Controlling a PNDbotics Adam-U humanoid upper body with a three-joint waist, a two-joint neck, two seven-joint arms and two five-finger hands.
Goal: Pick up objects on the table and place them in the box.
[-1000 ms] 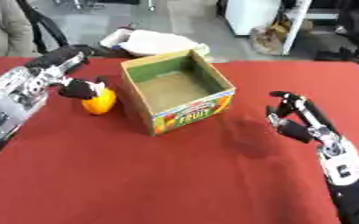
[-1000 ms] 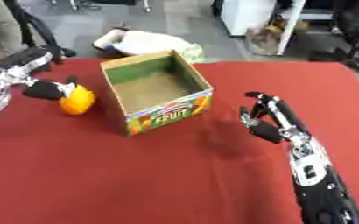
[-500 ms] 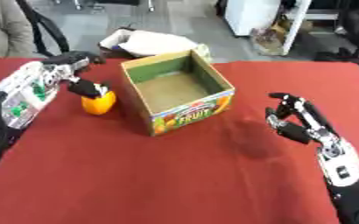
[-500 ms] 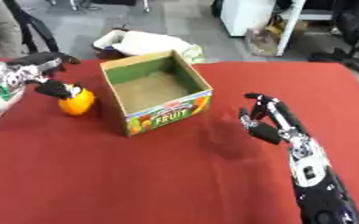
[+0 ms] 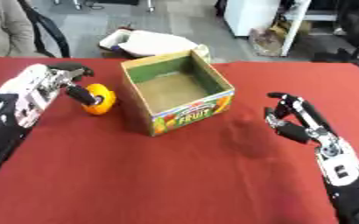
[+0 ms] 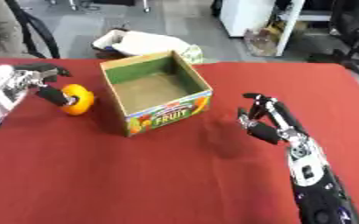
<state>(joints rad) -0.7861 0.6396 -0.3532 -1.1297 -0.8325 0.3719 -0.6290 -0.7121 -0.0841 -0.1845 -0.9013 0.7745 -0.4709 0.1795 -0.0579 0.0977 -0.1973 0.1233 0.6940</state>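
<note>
An orange round fruit (image 5: 100, 99) lies on the red table (image 5: 175, 175), left of the box. My left hand (image 5: 58, 80) is beside it on its left. The dark thumb (image 5: 80, 94) touches the fruit's left side, while the fingers (image 5: 77, 67) reach out above and behind it without touching, so the hand is open. The cardboard fruit box (image 5: 176, 94) stands open and upright in the middle, nothing visible inside. My right hand (image 5: 293, 121) hovers open to the right of the box, fingers spread, holding nothing.
Beyond the table's far edge lie a white bag (image 5: 153, 43) on the floor, a chair (image 5: 44, 26) at the left and white furniture (image 5: 259, 19) at the right. A person's sleeve (image 5: 2, 26) shows at the top left.
My left forearm has moved in slightly from the left edge while the hand stays by the fruit. The fruit, the box and my right hand have hardly moved.
</note>
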